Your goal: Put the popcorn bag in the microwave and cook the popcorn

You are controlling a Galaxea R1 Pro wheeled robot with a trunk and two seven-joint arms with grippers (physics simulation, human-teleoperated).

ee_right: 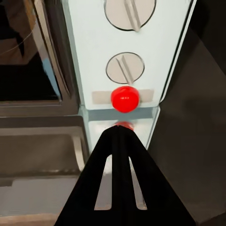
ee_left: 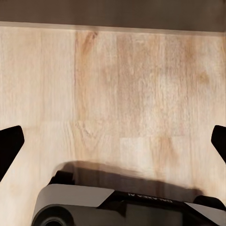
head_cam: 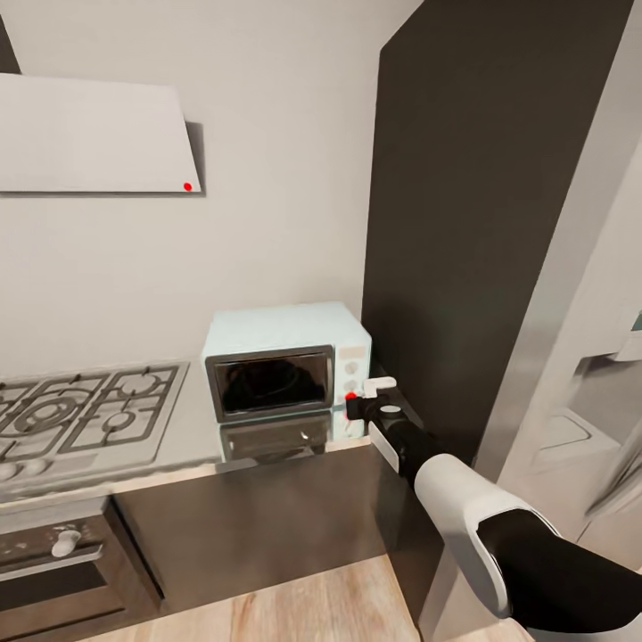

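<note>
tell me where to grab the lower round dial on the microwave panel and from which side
Grip the raised slanted ridge across the lower dial, coming straight at the front of the microwave. The dial is a flat disc flush with the white panel, so its ridge is probably the only part fingers can pinch. The right gripper is shut, pointing at the red button just beneath that dial; it would need to open first.

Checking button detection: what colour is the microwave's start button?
Red: the round button below two white dials on the microwave, clearest in the right wrist view.
</note>
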